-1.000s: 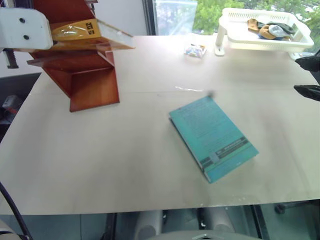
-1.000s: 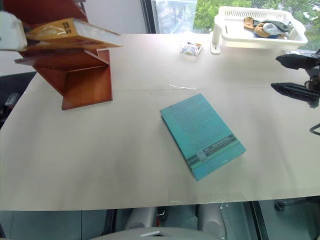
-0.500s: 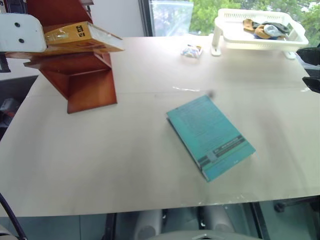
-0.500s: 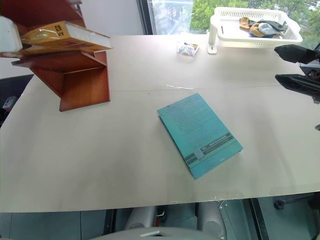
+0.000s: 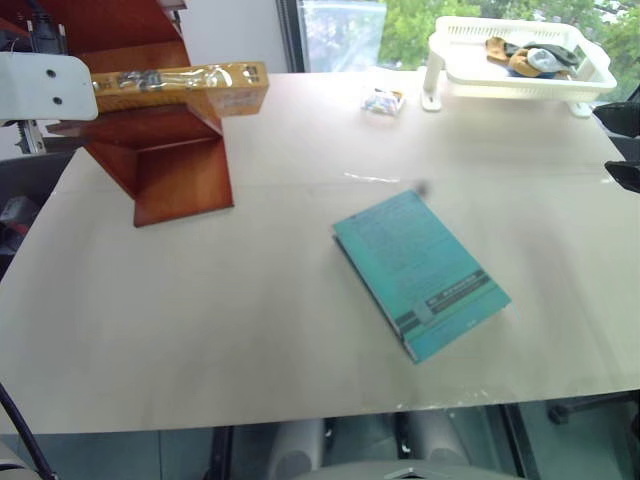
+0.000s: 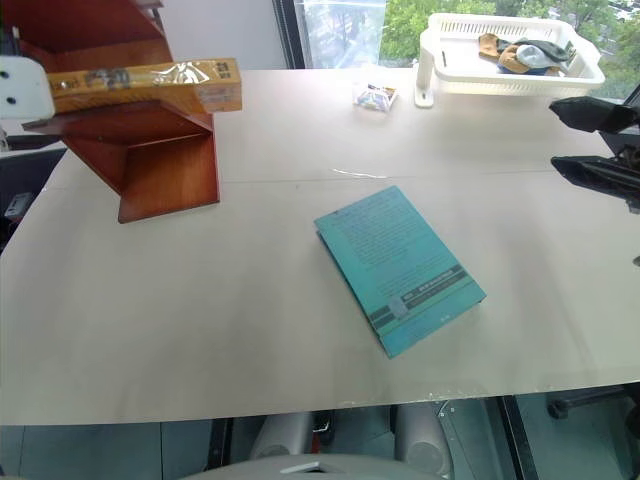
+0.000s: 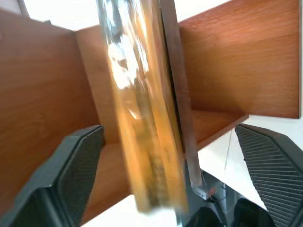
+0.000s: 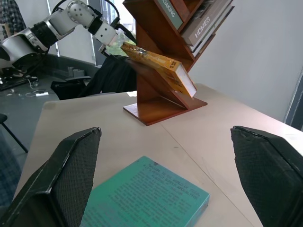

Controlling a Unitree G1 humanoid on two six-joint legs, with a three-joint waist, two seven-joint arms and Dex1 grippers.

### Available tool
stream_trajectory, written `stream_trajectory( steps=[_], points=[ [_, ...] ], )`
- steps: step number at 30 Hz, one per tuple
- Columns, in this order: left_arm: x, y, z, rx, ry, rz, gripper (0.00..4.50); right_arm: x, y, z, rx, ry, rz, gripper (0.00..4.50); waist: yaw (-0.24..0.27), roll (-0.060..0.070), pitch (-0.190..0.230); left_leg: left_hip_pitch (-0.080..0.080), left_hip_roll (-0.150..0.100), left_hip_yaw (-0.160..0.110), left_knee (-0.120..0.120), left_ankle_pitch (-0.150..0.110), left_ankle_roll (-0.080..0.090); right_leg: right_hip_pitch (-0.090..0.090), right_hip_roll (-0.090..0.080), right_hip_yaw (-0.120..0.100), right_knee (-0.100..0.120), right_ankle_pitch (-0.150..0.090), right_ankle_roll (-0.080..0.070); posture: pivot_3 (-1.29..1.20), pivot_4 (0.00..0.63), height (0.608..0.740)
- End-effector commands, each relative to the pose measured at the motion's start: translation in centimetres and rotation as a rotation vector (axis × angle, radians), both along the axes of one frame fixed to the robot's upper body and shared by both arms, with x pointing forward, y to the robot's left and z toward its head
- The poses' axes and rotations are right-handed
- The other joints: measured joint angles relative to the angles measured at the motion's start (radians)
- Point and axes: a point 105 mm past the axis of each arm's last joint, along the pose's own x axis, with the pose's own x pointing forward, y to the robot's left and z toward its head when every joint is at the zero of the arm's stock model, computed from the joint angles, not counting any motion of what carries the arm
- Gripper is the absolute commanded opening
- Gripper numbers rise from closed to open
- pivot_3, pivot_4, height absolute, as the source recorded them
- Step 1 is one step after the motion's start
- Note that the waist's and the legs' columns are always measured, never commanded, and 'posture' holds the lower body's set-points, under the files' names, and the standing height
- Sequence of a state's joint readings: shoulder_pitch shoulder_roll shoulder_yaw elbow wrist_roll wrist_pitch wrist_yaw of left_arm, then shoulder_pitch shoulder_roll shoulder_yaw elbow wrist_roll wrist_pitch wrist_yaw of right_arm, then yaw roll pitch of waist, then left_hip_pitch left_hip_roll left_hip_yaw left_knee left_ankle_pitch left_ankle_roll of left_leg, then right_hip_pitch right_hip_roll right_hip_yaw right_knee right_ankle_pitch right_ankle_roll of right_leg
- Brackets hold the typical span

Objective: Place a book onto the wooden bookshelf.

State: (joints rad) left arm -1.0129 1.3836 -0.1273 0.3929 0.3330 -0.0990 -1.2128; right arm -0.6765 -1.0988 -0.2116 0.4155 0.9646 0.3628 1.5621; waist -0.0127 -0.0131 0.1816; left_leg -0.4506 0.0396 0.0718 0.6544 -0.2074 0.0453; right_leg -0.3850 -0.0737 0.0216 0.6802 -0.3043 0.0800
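Note:
The book [image 5: 180,85], yellow-orange in glossy wrap, rests on a slanted board of the wooden bookshelf [image 5: 180,175] at the table's far left, one end sticking out toward the middle. In the left wrist view the book [image 7: 142,109] stands between the fingers of my left gripper [image 7: 168,132], which is wide open, with a gap on each side. The right wrist view shows the book [image 8: 158,66] lying on the bookshelf [image 8: 156,94]. My right gripper [image 6: 600,140] hovers open and empty at the table's right edge.
A thinner teal book [image 5: 420,272] lies flat in the middle of the table. A white plastic rack [image 5: 520,60] with small items stands at the far right, and a small wrapped packet [image 5: 385,100] lies beside it. More books sit on the bookshelf's upper shelves [image 8: 199,21].
My left gripper has opened and let go of the book, which has settled from a tilted hold onto the shelf board. The right gripper has stayed where it was.

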Motion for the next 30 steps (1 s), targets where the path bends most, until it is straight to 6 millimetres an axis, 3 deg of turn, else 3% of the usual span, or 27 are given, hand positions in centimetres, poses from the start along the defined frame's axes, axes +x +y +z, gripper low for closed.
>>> stream_trajectory(
  steps=[1,13,16,23,24,30],
  points=[
    [-0.7,0.5,1.4,0.000,-0.045,0.027,4.46,-1.2,-0.5,1.1,-0.023,-0.059,0.027,4.50,0.001,0.000,0.000,0.000,0.000,0.000,0.000,0.000,0.000,0.000,0.000,0.000,0.000,0.000,0.000,0.00,0.150,0.740],
    [0.1,-0.3,1.3,-0.032,-0.078,-0.018,4.46,-0.9,-0.5,0.9,-0.025,-0.060,0.019,4.50,0.000,0.000,0.000,0.000,0.000,0.000,0.000,0.000,0.000,0.000,0.000,0.000,0.000,0.000,0.000,0.00,0.150,0.740],
    [0.1,0.3,0.4,-0.033,-0.047,0.006,3.64,-0.9,-0.5,0.8,-0.028,-0.058,0.020,4.50,0.000,0.000,0.000,0.000,0.000,0.000,0.000,0.000,0.000,0.000,0.000,0.000,0.000,0.000,0.000,0.00,0.150,0.740],
    [-0.4,1.7,1.1,-0.014,-0.079,0.061,0.20,-1.0,-0.5,0.7,-0.035,-0.056,0.017,4.50,-0.003,0.000,0.000,0.000,0.000,0.001,0.000,0.000,0.000,0.000,0.000,0.001,0.001,0.000,0.000,0.00,0.150,0.740],
    [-0.6,2.0,1.4,-0.007,-0.082,0.079,0.01,-1.0,-0.5,0.7,-0.038,-0.055,0.015,4.50,-0.004,0.000,0.000,0.000,0.000,0.001,0.000,0.000,0.000,0.000,0.000,0.001,0.000,0.000,0.000,0.00,0.150,0.740],
    [-1.6,3.7,1.3,-0.004,-0.056,0.159,0.01,-1.0,-0.5,0.6,-0.044,-0.053,0.012,4.50,-0.004,0.000,0.000,0.001,0.000,0.001,0.000,0.000,0.000,0.000,0.001,0.001,0.001,0.000,0.000,0.00,0.150,0.740]
  ],
)
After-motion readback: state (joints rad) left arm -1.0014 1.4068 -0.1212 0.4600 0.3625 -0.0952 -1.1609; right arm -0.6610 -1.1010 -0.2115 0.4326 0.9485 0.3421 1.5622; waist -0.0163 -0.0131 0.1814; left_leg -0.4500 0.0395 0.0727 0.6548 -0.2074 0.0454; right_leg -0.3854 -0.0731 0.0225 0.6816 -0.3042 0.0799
